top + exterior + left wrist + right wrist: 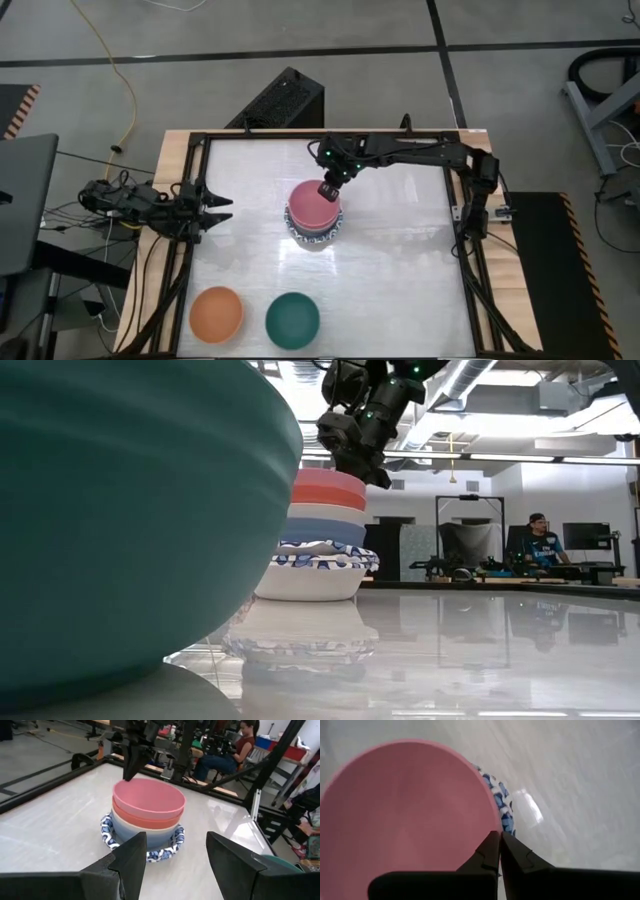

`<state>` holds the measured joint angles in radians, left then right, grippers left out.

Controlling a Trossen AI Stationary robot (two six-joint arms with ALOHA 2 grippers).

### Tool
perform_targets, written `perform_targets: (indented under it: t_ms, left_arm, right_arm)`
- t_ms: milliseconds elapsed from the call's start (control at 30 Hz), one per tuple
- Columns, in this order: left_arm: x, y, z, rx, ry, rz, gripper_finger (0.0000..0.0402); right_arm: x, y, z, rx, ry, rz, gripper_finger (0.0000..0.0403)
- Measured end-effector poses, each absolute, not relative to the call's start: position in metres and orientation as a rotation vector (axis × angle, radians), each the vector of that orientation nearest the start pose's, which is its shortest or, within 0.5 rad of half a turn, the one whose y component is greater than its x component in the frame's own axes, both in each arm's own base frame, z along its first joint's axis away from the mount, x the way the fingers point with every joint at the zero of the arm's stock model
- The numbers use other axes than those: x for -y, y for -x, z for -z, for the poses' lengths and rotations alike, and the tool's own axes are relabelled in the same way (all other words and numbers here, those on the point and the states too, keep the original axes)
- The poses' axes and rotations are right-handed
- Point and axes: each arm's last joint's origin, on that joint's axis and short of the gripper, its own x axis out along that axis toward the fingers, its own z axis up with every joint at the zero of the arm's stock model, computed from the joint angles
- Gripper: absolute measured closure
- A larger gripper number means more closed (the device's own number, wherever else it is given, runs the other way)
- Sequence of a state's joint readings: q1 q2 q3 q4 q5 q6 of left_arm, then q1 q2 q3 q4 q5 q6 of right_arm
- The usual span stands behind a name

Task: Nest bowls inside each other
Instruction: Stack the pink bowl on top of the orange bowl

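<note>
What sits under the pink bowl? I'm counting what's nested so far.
Under the pink bowl show rims of a red, a cream and a blue bowl, then blue-patterned rims. The patterned bowls' number is hidden.

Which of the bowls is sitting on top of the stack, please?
The pink bowl; the orange bowl and green bowl sit loose, unstacked.

A stack of nested bowls (314,215) stands upright near the table's middle. The pink bowl (148,799) sits on top, empty, mouth up. Under it show a red rim (329,495), a cream band (325,513) and a blue band (322,531), then white bowls with blue-patterned rims (320,560) at the bottom. The orange bowl (216,313) and the green bowl (292,318) sit apart at the near edge, side by side, both upright and empty.
</note>
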<state>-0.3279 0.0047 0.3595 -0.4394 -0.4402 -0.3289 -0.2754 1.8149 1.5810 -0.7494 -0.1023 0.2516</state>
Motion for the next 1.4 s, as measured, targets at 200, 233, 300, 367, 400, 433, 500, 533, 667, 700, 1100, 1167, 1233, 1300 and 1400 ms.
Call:
perform_targets:
  t_ms: [200, 233, 300, 367, 400, 433, 500, 533, 667, 700, 1100, 1167, 1233, 1300, 1400]
  left_arm:
    - [0.008, -0.059, -0.238, -0.067, 0.275, -0.08, 0.0207]
    - [0.009, -0.059, -0.238, -0.069, 0.269, -0.058, 0.0207]
    - [0.011, -0.06, -0.24, -0.065, 0.27, 0.009, 0.0207]
    - [0.012, -0.06, -0.241, -0.059, 0.288, 0.051, 0.0207]
    - [0.012, -0.06, -0.241, -0.059, 0.305, 0.054, 0.0207]
    - [0.012, -0.06, -0.241, -0.06, 0.318, 0.054, 0.0207]
    - [0.012, -0.06, -0.24, -0.07, 0.334, 0.051, 0.0207]
    - [0.012, -0.06, -0.24, -0.076, 0.34, 0.05, 0.0207]
    - [0.012, -0.06, -0.238, -0.093, 0.346, 0.046, 0.0207]
    - [0.012, -0.06, -0.238, -0.093, 0.352, 0.045, 0.0207]
    - [0.012, -0.06, -0.238, -0.091, 0.363, 0.045, 0.0207]
    - [0.012, -0.06, -0.238, -0.091, 0.364, 0.045, 0.0207]
    - [0.012, -0.06, -0.238, -0.09, 0.364, 0.045, 0.0207]
    - [0.012, -0.06, -0.238, -0.091, 0.365, 0.045, 0.0207]
    - [0.013, -0.06, -0.238, -0.095, 0.366, 0.062, 0.0207]
  right_arm:
    - [0.101, -0.372, -0.29, -0.92, -0.421, 0.28, 0.0379]
    - [0.1, -0.371, -0.291, -0.918, -0.42, 0.279, 0.0379]
    - [0.099, -0.371, -0.293, -0.912, -0.417, 0.275, 0.0379]
    - [0.098, -0.371, -0.296, -0.911, -0.411, 0.269, 0.0378]
    - [0.097, -0.371, -0.296, -0.913, -0.409, 0.267, 0.0377]
    - [0.095, -0.371, -0.296, -0.912, -0.404, 0.261, 0.0376]
    - [0.094, -0.372, -0.296, -0.913, -0.382, 0.247, 0.037]
    - [0.094, -0.373, -0.295, -0.916, -0.375, 0.244, 0.0366]
    - [0.094, -0.372, -0.292, -0.931, -0.367, 0.239, 0.0352]
    - [0.094, -0.372, -0.292, -0.931, -0.361, 0.237, 0.0349]
    - [0.09, -0.374, -0.291, -0.933, -0.327, 0.211, 0.0304]
    - [0.089, -0.374, -0.292, -0.931, -0.326, 0.21, 0.0288]
    - [0.089, -0.374, -0.292, -0.931, -0.326, 0.21, 0.027]
    - [0.089, -0.374, -0.291, -0.936, -0.327, 0.21, 0.025]
    - [0.089, -0.374, -0.292, -0.932, -0.327, 0.21, 0.0224]
